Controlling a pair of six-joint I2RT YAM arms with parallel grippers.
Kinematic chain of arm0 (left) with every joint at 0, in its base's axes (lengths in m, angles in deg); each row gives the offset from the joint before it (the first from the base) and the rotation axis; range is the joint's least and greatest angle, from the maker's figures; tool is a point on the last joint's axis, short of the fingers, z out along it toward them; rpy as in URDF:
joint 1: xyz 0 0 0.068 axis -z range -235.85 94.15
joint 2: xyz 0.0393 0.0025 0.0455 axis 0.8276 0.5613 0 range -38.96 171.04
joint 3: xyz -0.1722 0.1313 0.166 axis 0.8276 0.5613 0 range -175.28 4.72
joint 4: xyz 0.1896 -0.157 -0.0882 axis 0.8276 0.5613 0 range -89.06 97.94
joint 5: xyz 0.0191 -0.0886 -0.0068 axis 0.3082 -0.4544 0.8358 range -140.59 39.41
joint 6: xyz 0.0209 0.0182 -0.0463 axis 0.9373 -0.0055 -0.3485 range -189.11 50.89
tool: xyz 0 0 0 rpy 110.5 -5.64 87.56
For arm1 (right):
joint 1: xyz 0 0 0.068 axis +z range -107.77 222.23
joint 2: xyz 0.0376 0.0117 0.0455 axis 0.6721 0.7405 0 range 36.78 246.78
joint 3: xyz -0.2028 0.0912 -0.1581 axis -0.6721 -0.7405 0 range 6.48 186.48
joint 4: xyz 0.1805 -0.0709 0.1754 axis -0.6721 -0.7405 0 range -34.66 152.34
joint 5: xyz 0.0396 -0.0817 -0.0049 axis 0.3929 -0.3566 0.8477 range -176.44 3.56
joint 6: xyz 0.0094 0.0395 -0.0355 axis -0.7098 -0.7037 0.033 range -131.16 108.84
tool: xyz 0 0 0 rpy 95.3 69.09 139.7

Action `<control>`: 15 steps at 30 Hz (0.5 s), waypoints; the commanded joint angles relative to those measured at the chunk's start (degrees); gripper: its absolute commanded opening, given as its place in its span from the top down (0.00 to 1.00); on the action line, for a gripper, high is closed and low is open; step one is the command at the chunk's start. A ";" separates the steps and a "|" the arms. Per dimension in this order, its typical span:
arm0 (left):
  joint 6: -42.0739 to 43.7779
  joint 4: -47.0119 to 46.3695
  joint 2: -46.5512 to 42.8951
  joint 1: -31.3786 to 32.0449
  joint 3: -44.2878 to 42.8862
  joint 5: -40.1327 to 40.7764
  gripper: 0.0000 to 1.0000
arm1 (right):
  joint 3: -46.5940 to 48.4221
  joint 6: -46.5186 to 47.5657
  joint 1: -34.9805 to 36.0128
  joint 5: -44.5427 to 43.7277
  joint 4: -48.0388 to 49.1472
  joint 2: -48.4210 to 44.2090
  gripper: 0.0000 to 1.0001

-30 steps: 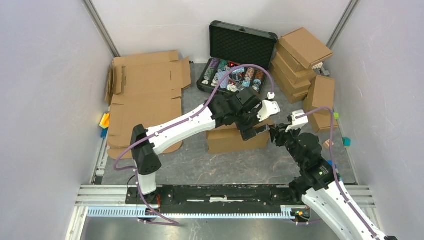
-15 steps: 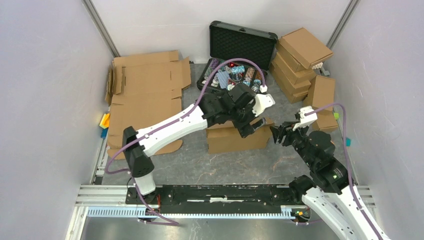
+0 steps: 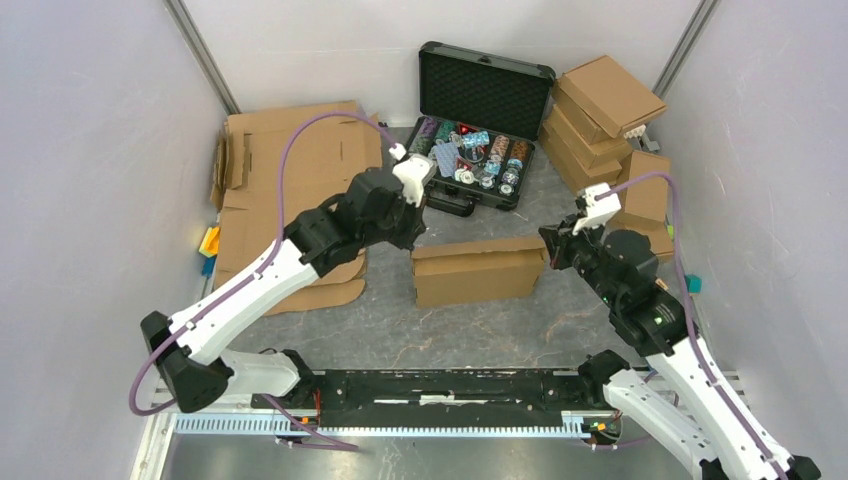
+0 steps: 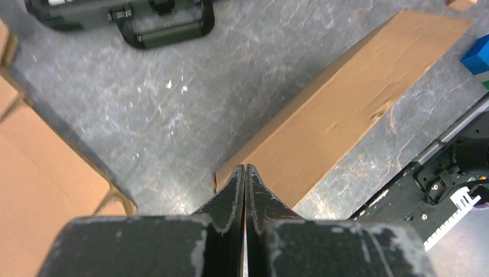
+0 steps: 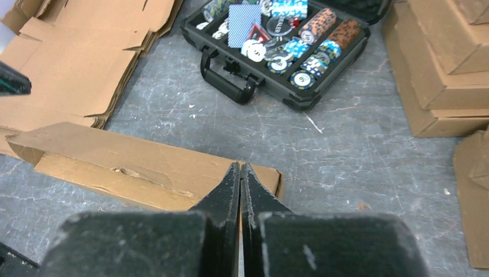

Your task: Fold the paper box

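**Top and wrist views.** Plain brown corrugated cardboard box, folded into a low rectangular form, lying near the centre of the grey marbled table between the two arms. Left claw: fingers pressed together, holding nothing, poised over the box's left end corner. Right claw: fingers likewise together, empty, over the box's right end. Behind the box stands an open black hard case with colourful chips. Flat brown cardboard sheets lie at far left, and stacked folded cardboard boxes at far right.
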 commanded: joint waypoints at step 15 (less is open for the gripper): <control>-9.72 -12.99 -6.90 -1.14 18.41 -2.99 0.98 | -10.98 -1.53 0.04 -4.61 4.48 2.10 1.00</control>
